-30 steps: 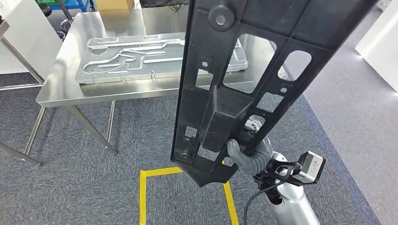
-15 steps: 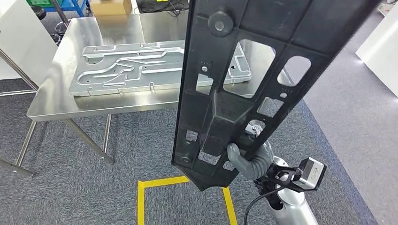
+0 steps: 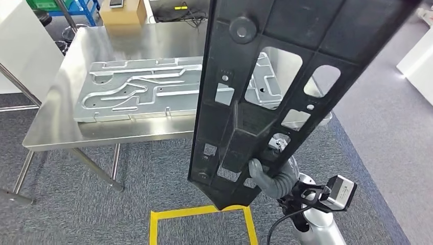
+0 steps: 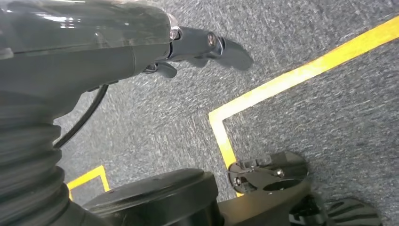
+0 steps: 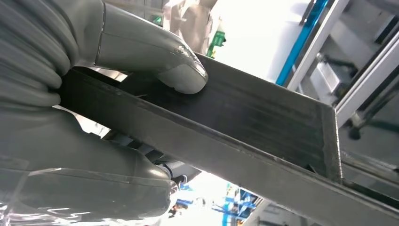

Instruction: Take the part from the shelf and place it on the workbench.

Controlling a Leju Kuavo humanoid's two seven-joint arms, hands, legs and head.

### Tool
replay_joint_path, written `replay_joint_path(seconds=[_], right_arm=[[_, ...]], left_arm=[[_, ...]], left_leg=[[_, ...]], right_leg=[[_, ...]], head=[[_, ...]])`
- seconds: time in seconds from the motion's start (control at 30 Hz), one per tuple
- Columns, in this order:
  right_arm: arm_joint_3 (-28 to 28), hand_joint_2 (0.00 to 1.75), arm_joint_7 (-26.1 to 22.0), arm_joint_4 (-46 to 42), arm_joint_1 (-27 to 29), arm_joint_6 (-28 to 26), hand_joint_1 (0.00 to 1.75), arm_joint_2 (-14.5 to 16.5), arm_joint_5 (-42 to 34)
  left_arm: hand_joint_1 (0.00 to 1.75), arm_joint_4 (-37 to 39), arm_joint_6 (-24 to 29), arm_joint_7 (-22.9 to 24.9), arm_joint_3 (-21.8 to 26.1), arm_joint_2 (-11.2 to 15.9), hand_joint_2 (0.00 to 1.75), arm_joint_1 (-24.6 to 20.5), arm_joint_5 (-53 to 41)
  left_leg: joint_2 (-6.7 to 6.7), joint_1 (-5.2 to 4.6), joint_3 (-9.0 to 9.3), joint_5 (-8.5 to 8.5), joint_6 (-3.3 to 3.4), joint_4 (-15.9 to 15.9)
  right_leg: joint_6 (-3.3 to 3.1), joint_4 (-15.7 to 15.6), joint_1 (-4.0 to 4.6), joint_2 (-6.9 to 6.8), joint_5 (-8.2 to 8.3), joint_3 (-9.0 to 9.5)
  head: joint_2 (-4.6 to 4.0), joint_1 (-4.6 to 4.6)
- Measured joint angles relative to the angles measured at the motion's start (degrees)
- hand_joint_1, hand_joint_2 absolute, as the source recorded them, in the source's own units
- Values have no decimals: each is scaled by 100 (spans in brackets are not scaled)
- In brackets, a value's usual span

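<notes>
1. Right hand (image 3: 273, 176) clenched around the lower end of the black part (image 3: 265, 97), thumb (image 5: 155, 54) pressed on its edge.
2. Part held upright and tilted, in front of the steel workbench (image 3: 56, 127), not resting on it.
3. Grey metal plate (image 3: 153, 87) lying flat on the workbench.
4. Left hand (image 4: 197, 47) above carpet, apparently holding nothing; fingers partly blurred.

Bright overhead light, glare on workbench (image 3: 102, 46).
</notes>
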Motion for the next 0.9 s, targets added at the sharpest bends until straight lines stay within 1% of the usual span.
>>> replay_joint_path(seconds=[0.03, 0.07, 0.1, 0.13, 0.17, 0.2, 0.23, 0.27, 0.3, 0.33, 0.37, 0.4, 0.43, 0.47, 0.53, 0.57, 0.6, 0.63, 0.67, 0.7, 0.73, 0.77, 0.8, 0.83, 0.87, 0.9], right_arm=[[-1, 175, 0, -21, 5, -1, 168, 1, 2], [-1, 175, -2, -37, 5, 1, 168, 2, 2], [-1, 175, -2, -49, 8, 3, 168, 3, 2], [-1, 175, -2, -52, 11, 4, 168, 3, 2], [-1, 175, -2, -52, 17, 5, 168, 4, 2], [-1, 175, -2, -52, 25, 8, 168, 4, 2], [-1, 175, -2, -52, 32, 10, 168, 4, 2], [-1, 175, -2, -52, 37, 13, 168, 4, 2], [-1, 175, -2, -52, 40, 17, 168, 4, 2], [-1, 175, -2, -51, 42, 19, 168, 4, 3], [-1, 175, -1, -46, 45, 21, 168, 4, 3], [-1, 175, -2, -44, 47, 22, 168, 3, 4], [-1, 175, 1, -42, 51, 22, 168, 3, 7], [-1, 175, 2, -42, 53, 22, 168, 2, 11], [-3, 175, 3, -50, 43, 21, 168, 2, 45], [-8, 175, 2, -53, 23, 19, 168, 2, 85], [-18, 175, 5, -56, -22, 20, 168, 1, 145], [-34, 175, 20, -55, -98, 17, 168, -3, 223], [-60, 175, 45, -47, -216, 10, 168, -9, 313], [-97, 175, 84, -29, -387, -5, 168, -30, 426], [-139, 175, 135, 4, -607, -28, 168, -67, 543], [-190, 175, 187, 59, -880, -61, 168, -124, 676], [-241, 175, 233, 138, -1210, -117, 168, -201, 846], [-278, 175, 271, 255, -1588, -242, 168, -295, 1123], [-293, 175, 303, 419, -2016, -444, 168, -400, 1560], [-272, 175, 340, 623, -2496, -710, 168, -503, 2179]], left_arm=[[0, 0, 0, 0, 0, 2, 175, -3, 0], [0, 0, -1, 0, -1, 2, 175, -8, 0], [0, 0, -1, 0, -1, 2, 175, -10, 0], [0, 0, -2, -7, 0, 2, 175, -11, 3], [0, 0, -2, -15, 1, 1, 175, -16, 5], [0, 0, -2, -22, 1, 2, 175, -22, 7], [0, 0, -1, -28, 2, 3, 175, -28, 10], [0, 0, 2, -24, 2, 5, 175, -32, 12], [0, 0, 5, -18, 2, 8, 175, -31, 14], [0, 0, 9, -10, 2, 9, 175, -18, 20], [0, 0, 12, -4, 2, 10, 175, -8, 24], [0, -1, 14, -1, 2, 10, 175, -5, 29], [0, -1, 16, 2, 3, 10, 175, -6, 35], [0, -1, 21, 1, 3, 10, 175, -15, 37], [0, -1, 23, -15, 3, 9, 175, -31, 38], [0, -2, 16, -28, 3, 9, 175, -31, 38], [0, -2, 4, -41, 3, 9, 175, -31, 32], [0, -2, -12, -51, 3, 8, 175, -26, 18], [0, -2, -24, -57, 1, 8, 175, -25, -6], [0, -2, -32, -66, -4, 8, 175, -25, -39], [0, -2, -38, -78, -11, 8, 175, -24, -68], [0, -2, -39, -92, -26, 8, 175, -25, -96], [0, -2, -39, -110, -46, 8, 175, -28, -123], [0, -2, -38, -125, -68, 6, 175, -30, -148], [0, -1, -35, -137, -87, 1, 175, -38, -177], [0, -1, -28, -146, -99, -5, 175, -47, -204]], left_leg=[[10, 3, -29, 37, -33, 143], [22, 11, -143, 57, -63, 370], [36, 24, -326, 20, -91, 691], [46, 39, -556, -81, -120, 1043], [52, 55, -793, -257, -142, 1342], [60, 71, -997, -456, -158, 1529], [68, 83, -1133, -605, -169, 1565], [77, 92, -1196, -632, -172, 1441], [84, 97, -1206, -493, -171, 1185], [92, 99, -1190, -141, -163, 836], [100, 88, -1187, 250, -142, 516], [105, 72, -1180, 573, -114, 282], [107, 55, -1182, 803, -75, 144], [102, 35, -1181, 851, -38, 110], [86, 34, -1110, 859, 30, 35], [82, 39, -1060, 846, 65, -8], [83, 45, -1001, 824, 100, -49], [85, 44, -950, 790, 130, -69], [88, 38, -908, 751, 151, -75], [89, 31, -868, 711, 161, -74], [88, 24, -828, 672, 164, -69], [86, 18, -783, 632, 166, -61], [80, 13, -730, 590, 166, -49], [72, 8, -687, 547, 164, -37], [65, -8, -651, 503, 153, -14], [59, -20, -644, 470, 138, 2]], right_leg=[[-44, -30, -12, 1, -32, 72], [-84, -49, -17, -1, -73, 152], [-112, -66, -23, -3, -125, 234], [-130, -72, -20, -7, -188, 307], [-136, -73, -19, -8, -255, 379], [-134, -73, -19, -7, -329, 463], [-130, -73, -19, -4, -404, 558], [-122, -73, -21, 0, -483, 665], [-111, -73, -23, 4, -565, 780], [-97, -79, -25, 5, -646, 873], [-76, -75, -22, 10, -722, 957], [-45, -81, -17, 14, -784, 1005], [-9, -98, -14, 17, -827, 1030], [30, -127, -13, 20, -852, 1058], [98, -172, -28, 10, -904, 1099], [119, -86, -36, 4, -968, 1072], [136, 152, -42, 0, -1081, 956], [145, 526, -48, -6, -1220, 741], [156, 969, -49, -6, -1353, 454], [165, 1367, -50, -6, -1421, 159], [170, 1590, -50, -6, -1378, -66], [166, 1578, -49, -6, -1203, -179], [152, 1334, -47, -5, -921, -174], [126, 935, -41, -1, -587, -82], [94, 548, -27, 6, -325, 29], [67, 247, -15, 9, -160, 114]], head=[[0, 0], [0, 1], [0, 0], [0, 1], [0, 1], [0, 1], [0, 1], [0, 1], [0, 1], [0, 2], [0, 2], [0, 3], [0, 3], [0, 3], [0, 2], [0, 2], [0, 2], [0, 2], [0, 2], [0, 2], [0, 2], [0, 2], [0, 3], [0, 3], [0, 3], [0, 3]])
